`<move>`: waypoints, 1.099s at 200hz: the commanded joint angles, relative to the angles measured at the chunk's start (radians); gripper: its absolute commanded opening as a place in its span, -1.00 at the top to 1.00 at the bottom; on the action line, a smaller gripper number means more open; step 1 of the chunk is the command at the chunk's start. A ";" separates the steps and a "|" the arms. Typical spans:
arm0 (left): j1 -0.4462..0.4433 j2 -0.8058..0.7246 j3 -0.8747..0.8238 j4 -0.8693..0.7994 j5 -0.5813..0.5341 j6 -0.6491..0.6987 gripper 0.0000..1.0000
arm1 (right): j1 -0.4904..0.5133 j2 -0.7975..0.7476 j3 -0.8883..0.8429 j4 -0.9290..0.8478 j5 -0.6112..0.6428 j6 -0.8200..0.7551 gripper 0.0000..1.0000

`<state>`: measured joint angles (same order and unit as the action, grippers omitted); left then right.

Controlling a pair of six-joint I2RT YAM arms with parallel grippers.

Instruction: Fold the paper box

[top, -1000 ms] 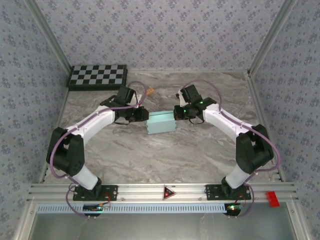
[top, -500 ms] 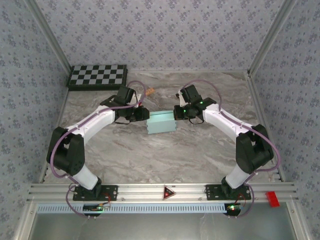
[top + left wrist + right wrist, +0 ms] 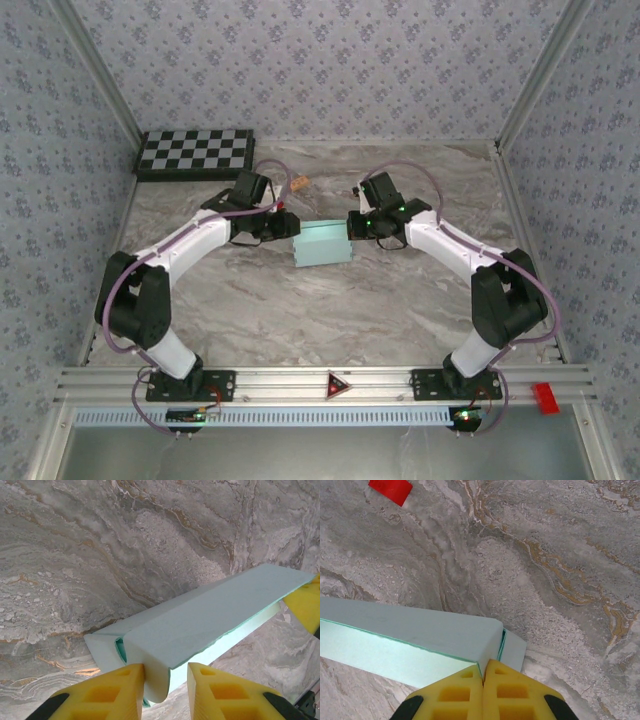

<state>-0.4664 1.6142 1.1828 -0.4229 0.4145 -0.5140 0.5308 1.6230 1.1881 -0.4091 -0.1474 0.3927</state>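
The paper box (image 3: 323, 243), a pale aqua folded sheet, lies mid-table between both grippers. In the left wrist view its long top panel (image 3: 210, 610) runs off to the right. A curled end flap hangs between my left gripper's (image 3: 165, 669) yellow fingers. That flap touches the left finger (image 3: 115, 690) and stands apart from the other, so this gripper is open. My right gripper (image 3: 483, 666) is shut on the thin edge at the opposite end of the paper box (image 3: 420, 625). From above, the left gripper (image 3: 290, 226) and right gripper (image 3: 352, 224) flank the box's far corners.
A black-and-white checkerboard (image 3: 195, 152) lies at the back left corner. A small red piece (image 3: 390, 489) rests on the marble beyond the box. Patterned walls close in the table (image 3: 300, 310) on three sides, and both arm bases sit on the near rail.
My left gripper's jaws have spread a little, loosening from the box's end flap. The box and the right gripper have stayed in place.
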 commanded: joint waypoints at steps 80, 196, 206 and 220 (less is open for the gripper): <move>-0.026 0.042 0.049 0.019 0.081 0.041 0.53 | 0.075 -0.029 -0.084 -0.011 -0.086 0.043 0.96; -0.026 0.019 0.020 -0.018 0.016 0.063 0.53 | 0.081 -0.022 -0.094 -0.017 -0.017 0.060 0.99; -0.025 0.020 0.018 -0.024 0.007 0.067 0.56 | 0.080 -0.020 -0.094 -0.017 -0.020 0.059 1.00; -0.027 0.019 0.011 -0.031 -0.003 0.072 0.60 | 0.084 -0.018 -0.094 -0.015 -0.021 0.059 1.00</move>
<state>-0.4656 1.6318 1.2026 -0.4374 0.3790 -0.4637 0.5720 1.5665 1.1225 -0.3828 -0.0883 0.4377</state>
